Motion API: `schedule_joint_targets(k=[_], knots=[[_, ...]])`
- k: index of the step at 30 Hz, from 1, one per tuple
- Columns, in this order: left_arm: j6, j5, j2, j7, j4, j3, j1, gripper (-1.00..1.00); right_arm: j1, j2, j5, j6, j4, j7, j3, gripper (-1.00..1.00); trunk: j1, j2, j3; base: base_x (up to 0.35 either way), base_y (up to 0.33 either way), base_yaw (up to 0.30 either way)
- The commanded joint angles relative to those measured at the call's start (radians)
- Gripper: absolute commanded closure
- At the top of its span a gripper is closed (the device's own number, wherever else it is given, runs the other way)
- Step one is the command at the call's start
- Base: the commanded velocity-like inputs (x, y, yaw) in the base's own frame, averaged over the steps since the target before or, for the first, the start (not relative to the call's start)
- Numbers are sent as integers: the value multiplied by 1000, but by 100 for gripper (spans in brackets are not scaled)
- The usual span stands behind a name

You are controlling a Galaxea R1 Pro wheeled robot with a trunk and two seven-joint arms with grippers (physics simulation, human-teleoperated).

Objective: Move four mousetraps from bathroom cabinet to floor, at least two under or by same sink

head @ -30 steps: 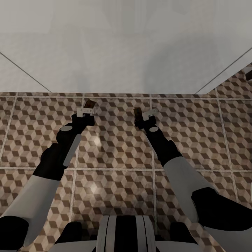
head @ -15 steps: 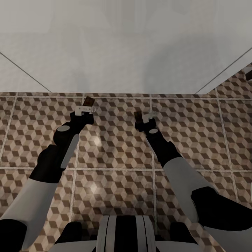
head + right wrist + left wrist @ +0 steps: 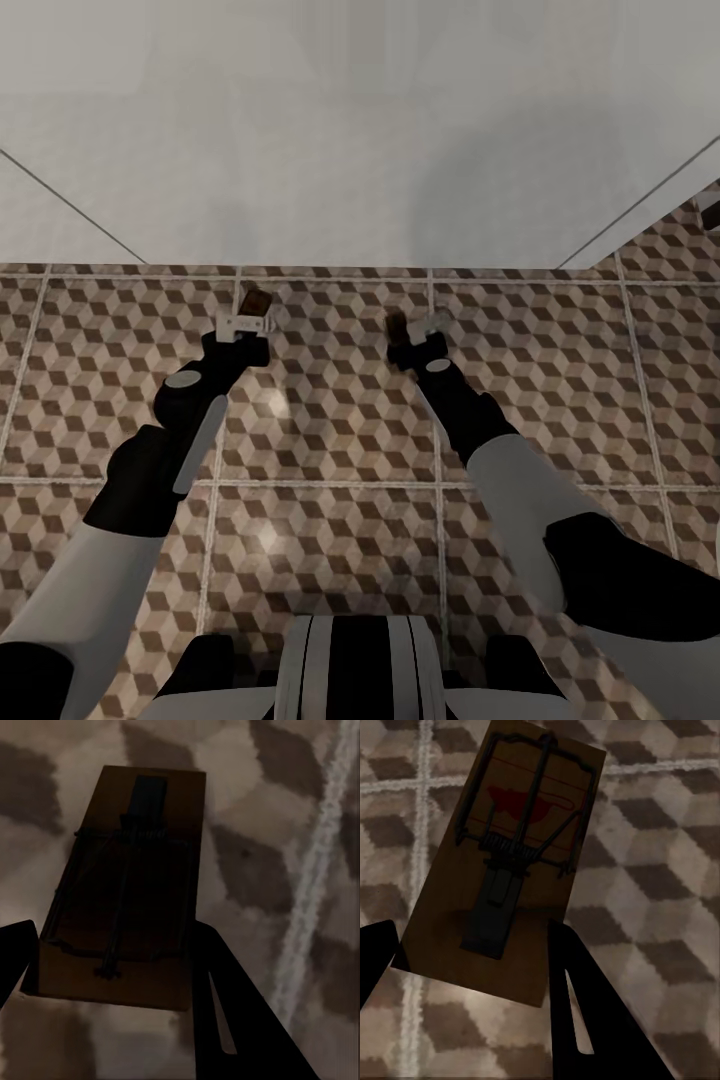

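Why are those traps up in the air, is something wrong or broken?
Nothing looks broken. Each gripper holds one mousetrap by its end above the floor: the left gripper has one mousetrap, the right gripper the other. Both look whole, wires in place, just not set down yet.

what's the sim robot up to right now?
It has a mousetrap in each arm, held low over the cube-patterned bathroom floor close to the white wall. The left gripper has its jaws shut on the left mousetrap, and the right gripper is shut on the right mousetrap. Both traps look lifted off the tiles, not yet set down.
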Motion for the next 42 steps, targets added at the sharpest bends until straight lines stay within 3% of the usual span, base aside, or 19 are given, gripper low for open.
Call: schedule_joint_targets(k=[1,10,42], knots=[[3,10,1,9,-1,-3,3,100,-10,0,5,7,11,-3,2,100,0,0,-1,0,0,0],[3,6,1,9,0,-4,16,100,-38,0,5,1,31,-4,2,100,0,0,-1,0,0,0],[3,5,1,9,1,-6,50,100,-53,0,4,-25,15,3,2,100,0,0,-1,0,0,0]])
